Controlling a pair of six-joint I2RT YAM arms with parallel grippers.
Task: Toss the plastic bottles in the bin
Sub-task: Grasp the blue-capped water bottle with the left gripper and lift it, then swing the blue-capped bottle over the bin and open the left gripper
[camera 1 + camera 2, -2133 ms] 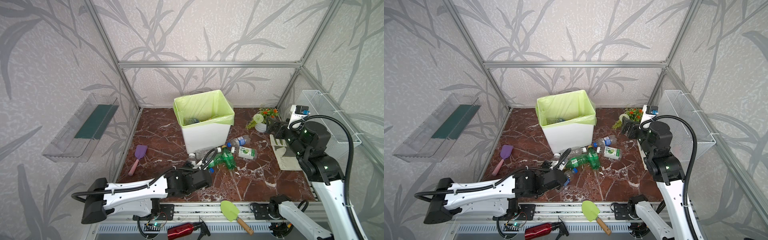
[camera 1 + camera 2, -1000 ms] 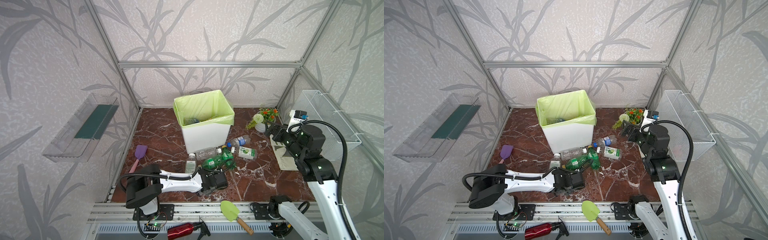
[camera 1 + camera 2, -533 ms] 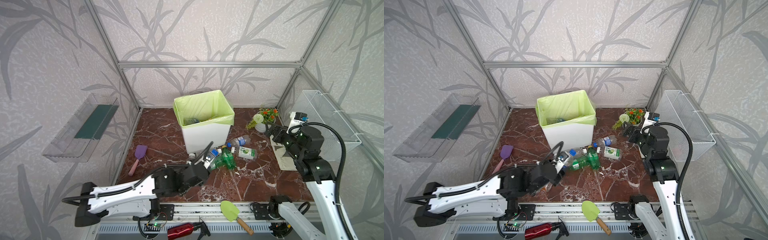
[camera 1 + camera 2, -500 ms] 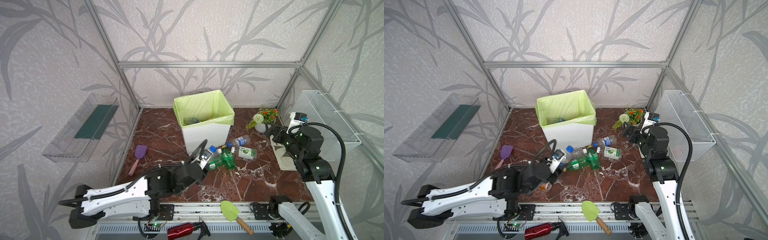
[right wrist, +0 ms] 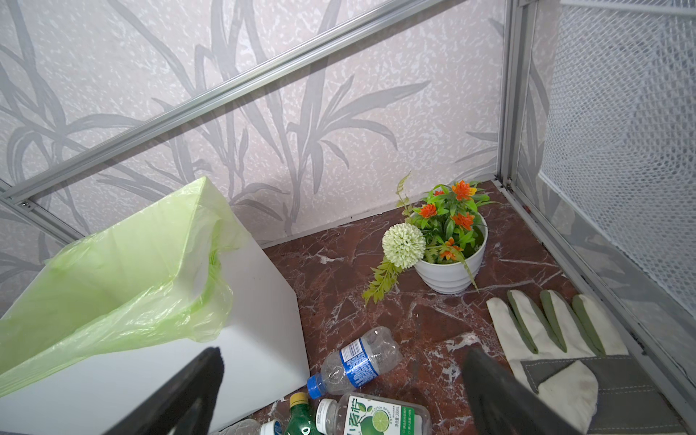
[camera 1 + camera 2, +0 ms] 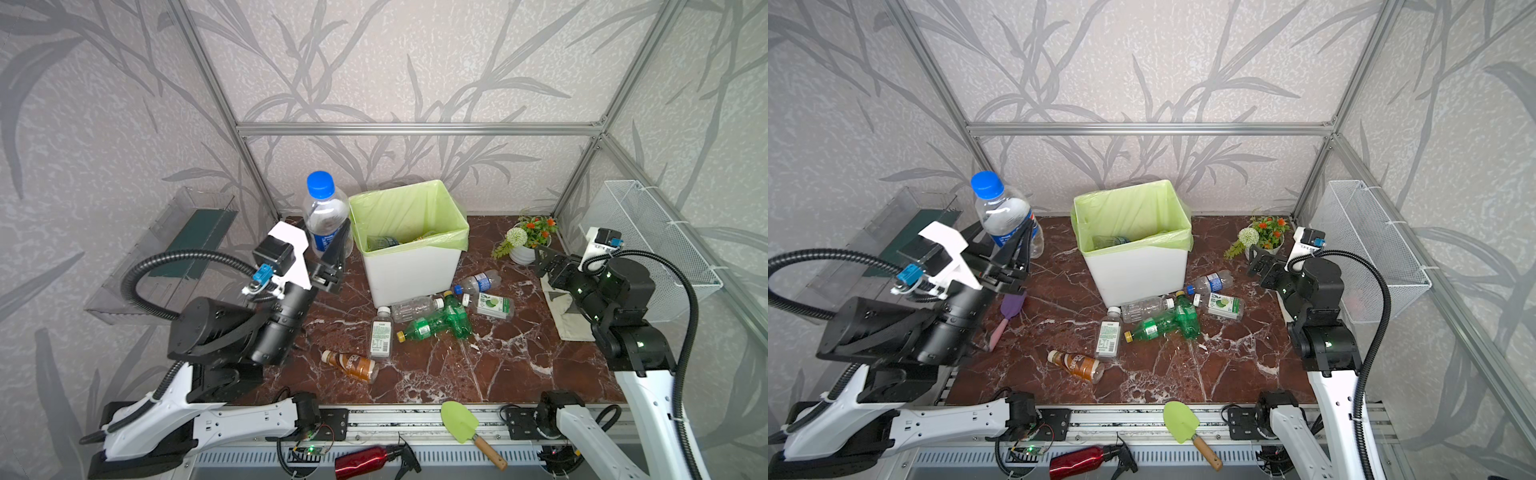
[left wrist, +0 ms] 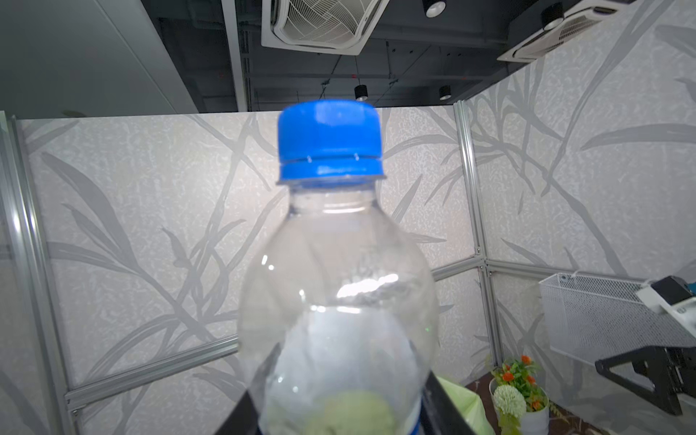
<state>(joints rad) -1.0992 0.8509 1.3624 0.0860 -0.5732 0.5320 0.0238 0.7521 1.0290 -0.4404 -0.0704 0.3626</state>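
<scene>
My left gripper [image 6: 332, 249] is shut on a clear plastic bottle with a blue cap [image 6: 326, 216], held upright and high, just left of the bin [image 6: 411, 274]. In the left wrist view the bottle [image 7: 339, 282] fills the middle between the black fingers [image 7: 241, 414]. The white bin with its light-green bag holds a bottle [image 6: 382, 242]. On the floor in front of it lie several bottles: two green [image 6: 436, 324], a clear one [image 6: 415, 306], a blue-labelled one [image 5: 357, 363], a lime-labelled one [image 6: 492, 305], a white-labelled one [image 6: 381, 334] and a brown one [image 6: 351, 365]. My right gripper [image 5: 343, 354] hangs open at the right.
A flower pot [image 6: 525, 245] stands at the back right, with a glove [image 6: 565, 311] under my right arm. A wire basket [image 6: 648, 241] hangs on the right wall and a clear tray [image 6: 178, 249] on the left. A purple scoop [image 6: 1009, 307], a green trowel [image 6: 461, 422] and a red spray bottle [image 6: 365, 465] lie nearby.
My left gripper closed on the blue-capped bottle down at the floor pile and rose with it to the left of the bin. The right arm barely moved.
</scene>
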